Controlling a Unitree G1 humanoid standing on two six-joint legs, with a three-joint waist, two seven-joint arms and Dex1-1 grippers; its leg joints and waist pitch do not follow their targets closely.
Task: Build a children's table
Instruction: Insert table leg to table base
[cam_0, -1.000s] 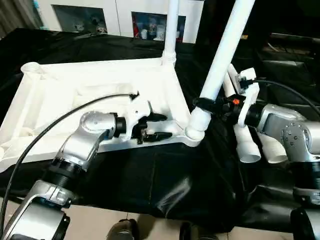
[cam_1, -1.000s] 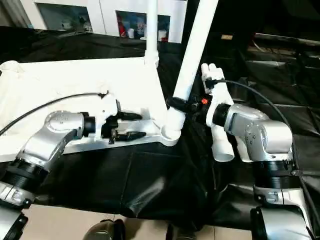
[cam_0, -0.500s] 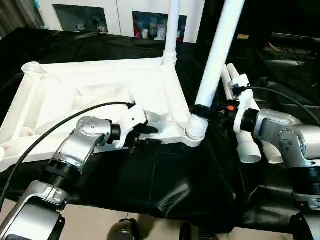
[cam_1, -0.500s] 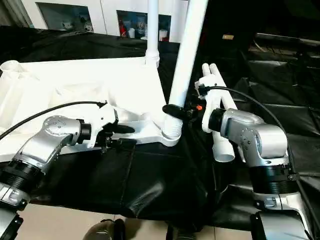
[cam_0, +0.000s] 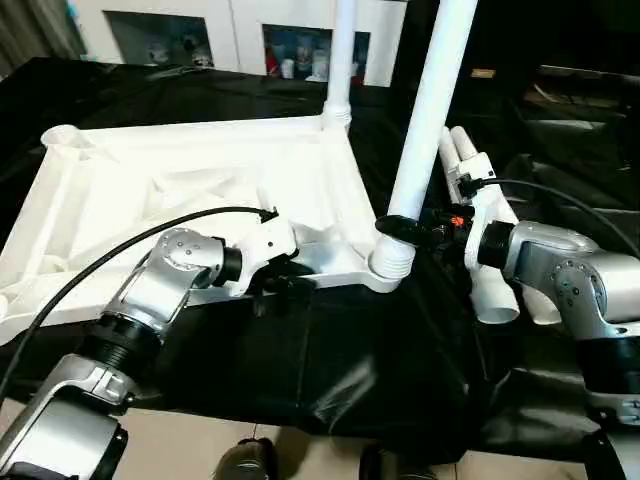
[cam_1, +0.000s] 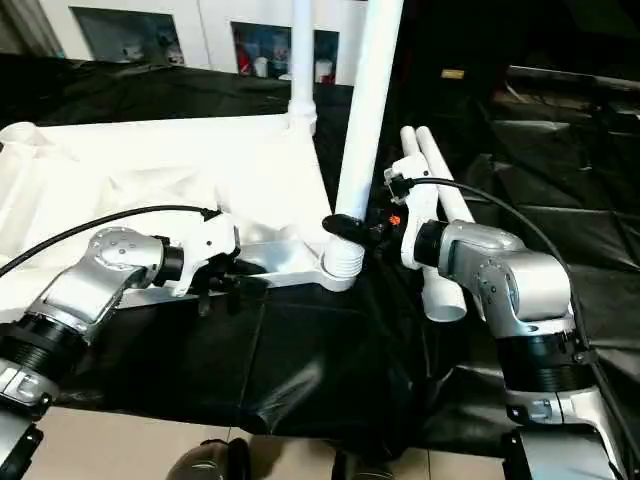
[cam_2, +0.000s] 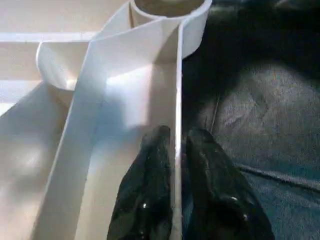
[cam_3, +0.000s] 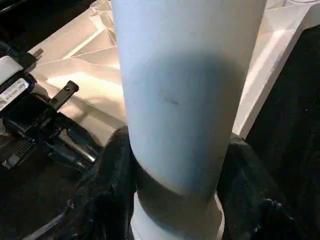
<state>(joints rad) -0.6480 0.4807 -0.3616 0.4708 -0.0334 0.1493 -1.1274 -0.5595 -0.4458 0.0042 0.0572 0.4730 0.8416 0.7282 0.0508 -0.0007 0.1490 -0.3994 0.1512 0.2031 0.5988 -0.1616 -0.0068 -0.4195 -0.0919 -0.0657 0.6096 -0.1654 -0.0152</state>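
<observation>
The tabletop rim has now been pinched by the left gripper, so the leg, clamped by the right gripper, can be pushed into its socket.

One tabletop, white, lying underside up on the black-covered desk.
Four legs, white, tubular: two upright in the tabletop's corner sockets, far and near; two loose, side by side just beside the tabletop's right edge.
Two grippers: left, right.
</observation>
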